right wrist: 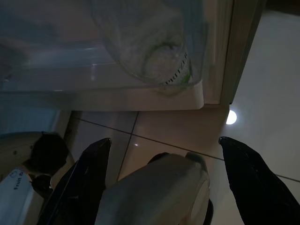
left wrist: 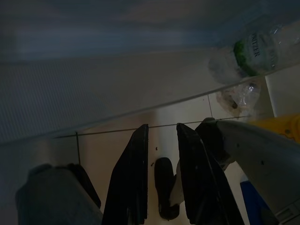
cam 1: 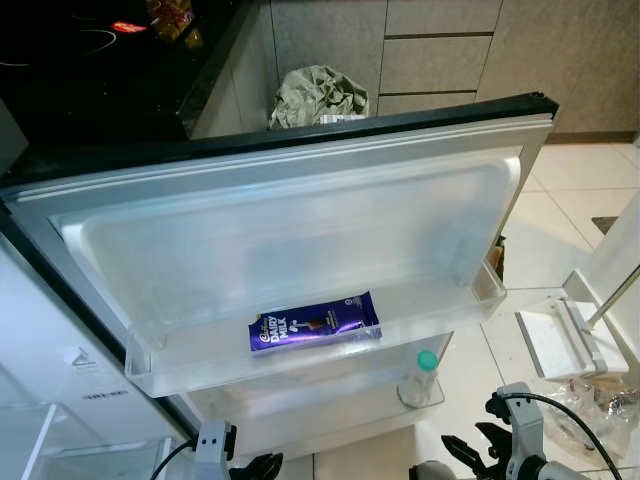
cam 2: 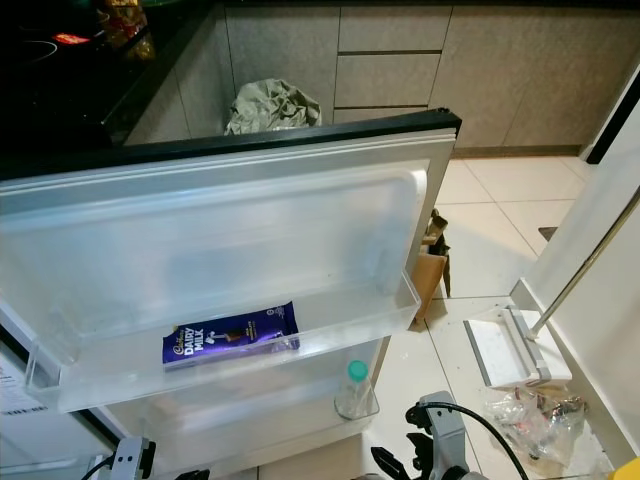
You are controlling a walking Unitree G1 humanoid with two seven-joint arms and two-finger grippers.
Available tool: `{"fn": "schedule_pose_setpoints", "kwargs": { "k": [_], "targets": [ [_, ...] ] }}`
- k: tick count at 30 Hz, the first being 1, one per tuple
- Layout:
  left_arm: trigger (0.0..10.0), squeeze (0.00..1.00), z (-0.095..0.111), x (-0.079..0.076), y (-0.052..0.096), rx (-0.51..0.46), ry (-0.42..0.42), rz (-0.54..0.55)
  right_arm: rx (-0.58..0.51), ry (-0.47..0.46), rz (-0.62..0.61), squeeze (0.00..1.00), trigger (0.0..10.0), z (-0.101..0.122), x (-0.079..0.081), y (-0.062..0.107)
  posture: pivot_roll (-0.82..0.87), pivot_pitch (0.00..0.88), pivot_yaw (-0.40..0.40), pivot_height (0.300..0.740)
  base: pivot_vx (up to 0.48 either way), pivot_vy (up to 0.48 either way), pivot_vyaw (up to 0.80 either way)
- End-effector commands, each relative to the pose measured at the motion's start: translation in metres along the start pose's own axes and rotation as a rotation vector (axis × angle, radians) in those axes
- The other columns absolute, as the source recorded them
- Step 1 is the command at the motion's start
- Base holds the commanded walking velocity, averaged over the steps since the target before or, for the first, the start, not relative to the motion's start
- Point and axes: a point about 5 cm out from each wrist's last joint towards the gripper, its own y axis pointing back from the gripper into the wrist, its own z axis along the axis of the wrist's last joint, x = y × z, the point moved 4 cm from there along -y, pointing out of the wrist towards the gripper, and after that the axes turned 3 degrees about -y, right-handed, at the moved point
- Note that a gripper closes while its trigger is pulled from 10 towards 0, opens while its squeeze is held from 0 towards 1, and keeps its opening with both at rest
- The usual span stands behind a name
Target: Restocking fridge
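The fridge door [cam 1: 300, 210] stands swung open in front of me. A purple Dairy Milk chocolate bar [cam 1: 315, 322] lies flat in its upper door shelf [cam 1: 300, 368]. A clear bottle with a green cap [cam 1: 420, 378] stands upright at the right end of the lower door shelf [cam 1: 300, 415]; that bottle [right wrist: 150, 51] is seen from below in the right wrist view. My left gripper [left wrist: 161, 126] hangs low under the door, its fingers a narrow gap apart and holding nothing. My right gripper [right wrist: 164, 140] is low beneath the bottle's shelf, wide open and empty.
A crumpled grey-green bag [cam 1: 318, 95] lies on the floor behind the door, before beige cabinet drawers [cam 1: 430, 50]. A black counter [cam 1: 100, 70] is at upper left. A white stand with a pole [cam 1: 560, 340], clear plastic bags [cam 1: 590, 410] and brown cardboard [cam 2: 432, 270] crowd the tiled floor at right.
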Motion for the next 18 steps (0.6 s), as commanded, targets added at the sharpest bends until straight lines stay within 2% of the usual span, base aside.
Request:
{"fn": "schedule_pose_setpoints", "kwargs": {
  "k": [1,6,8,16,18],
  "targets": [
    [10.0,0.00,-0.004,0.005,0.006,0.027,-0.017,0.017,0.020,-0.024,-0.007,0.00,10.0,-0.009,0.000,0.002,-0.05,0.111,0.001,0.652,0.000,0.000,0.00],
    [10.0,0.00,-0.007,0.006,0.006,0.042,-0.003,0.028,0.029,-0.030,-0.035,0.00,10.0,-0.012,-0.002,0.003,-0.05,0.110,0.002,0.686,0.000,0.000,0.00],
    [10.0,0.00,-0.010,0.007,0.006,0.065,-0.005,0.037,0.041,-0.026,-0.049,0.00,10.0,-0.014,-0.004,0.004,-0.05,0.110,0.002,0.686,0.000,0.000,0.00],
    [10.0,0.00,-0.015,0.004,0.006,0.085,-0.009,0.032,0.055,-0.032,-0.050,0.00,10.0,-0.017,-0.004,0.005,-0.05,0.109,-0.002,0.686,-0.480,0.000,0.00],
    [10.0,0.00,-0.015,0.004,0.007,0.080,-0.003,0.028,0.056,-0.031,-0.050,0.00,10.0,-0.017,-0.004,0.005,-0.05,0.108,-0.001,0.686,0.000,0.000,0.00]
  ]
}}
